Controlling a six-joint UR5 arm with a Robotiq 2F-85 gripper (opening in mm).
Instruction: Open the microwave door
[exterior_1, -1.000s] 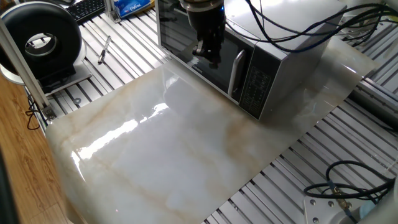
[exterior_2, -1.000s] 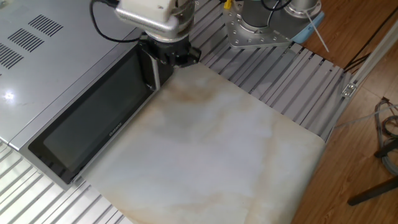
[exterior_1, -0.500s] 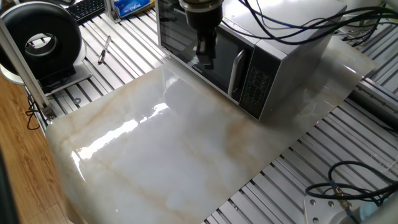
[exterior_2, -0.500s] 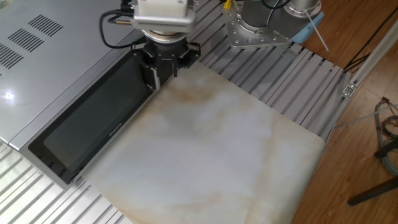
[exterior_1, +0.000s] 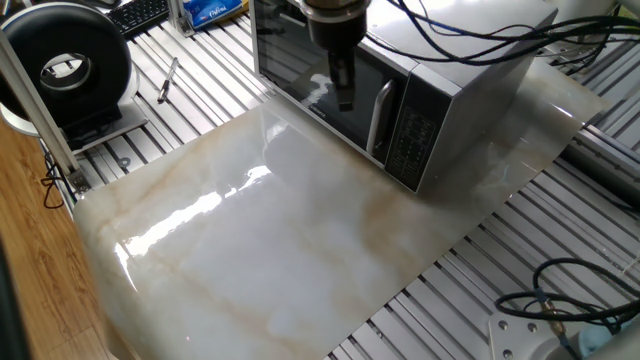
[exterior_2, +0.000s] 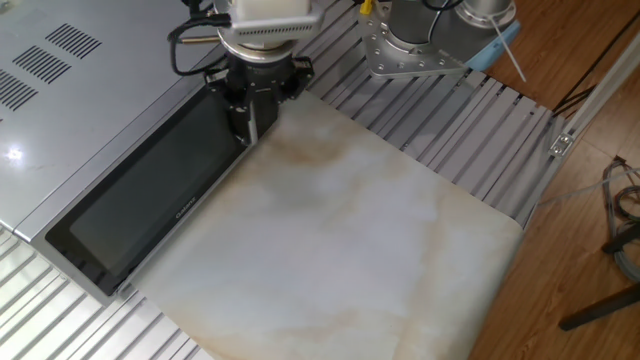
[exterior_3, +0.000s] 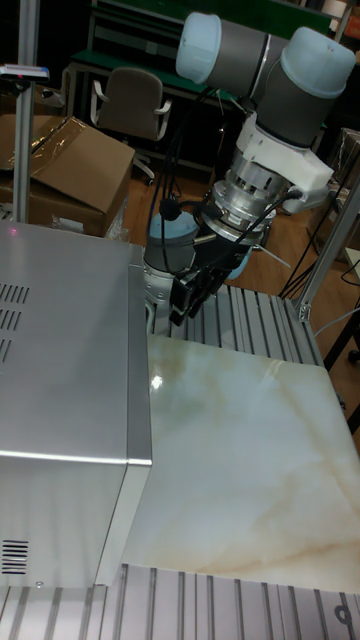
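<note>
The gripper (exterior_1: 344, 92) hangs in front of the dark glass of the door (exterior_1: 315, 82), fingers pointing down, to the left of the handle (exterior_1: 379, 113) in this view and apart from it. Seen edge-on here, the fingers look like one dark bar, so I cannot tell whether they are spread or closed. The door lies flat against the microwave (exterior_1: 440, 80), which stands at the far side of the marble sheet (exterior_1: 300, 230). The keypad (exterior_1: 407, 148) sits right of the handle. A black round device (exterior_1: 65, 65) stands at the far left, with a keyboard (exterior_1: 140, 14) behind it.

From the other fixed view, the gripper (exterior_2: 252, 122) is over the end of the door (exterior_2: 150, 190) nearest the robot base (exterior_2: 420, 40). Something pale and narrow, perhaps the handle, shows between the two dark fingers (exterior_2: 237, 112); whether they press on it cannot be told. The microwave (exterior_2: 60, 110) top fills the upper left, and the sheet (exterior_2: 350, 240) spreads out in front.

In the tall view, the gripper (exterior_3: 186, 300) points down just past the front edge of the microwave (exterior_3: 60, 350), above the far corner of the sheet (exterior_3: 250, 450). The door face is hidden from here. The arm (exterior_3: 260, 60) bends in from above. A cardboard box (exterior_3: 75, 170) and a chair (exterior_3: 130, 105) stand behind.
</note>
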